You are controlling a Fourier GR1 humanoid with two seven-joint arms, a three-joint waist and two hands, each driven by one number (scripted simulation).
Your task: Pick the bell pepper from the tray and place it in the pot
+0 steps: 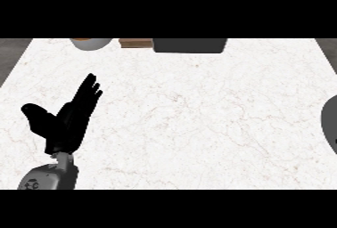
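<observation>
At the far left, low in the view, my left hand rests just above the table, the grey forearm coming in from the lower edge. The fingers are straight and lie close together, pointing away from me and leaning a little to the right; the thumb stands apart to the left. The hand is spread and holds nothing.

Well beyond my fingertips, at the far edge of the table, a light grey round vessel is cut off by the view's top, with a thin strip of orange at its rim; what that orange is I cannot tell. Just to its right lies a small brown block, and touching or just beside that is a dark grey box.

The middle of the white marbled table is bare. At the far right edge, about level with my hand, a dark grey rounded shape pokes in; too little of it shows to name it.

I cannot make out the bell pepper anywhere here, so I cannot say where it lies relative to my hand.
</observation>
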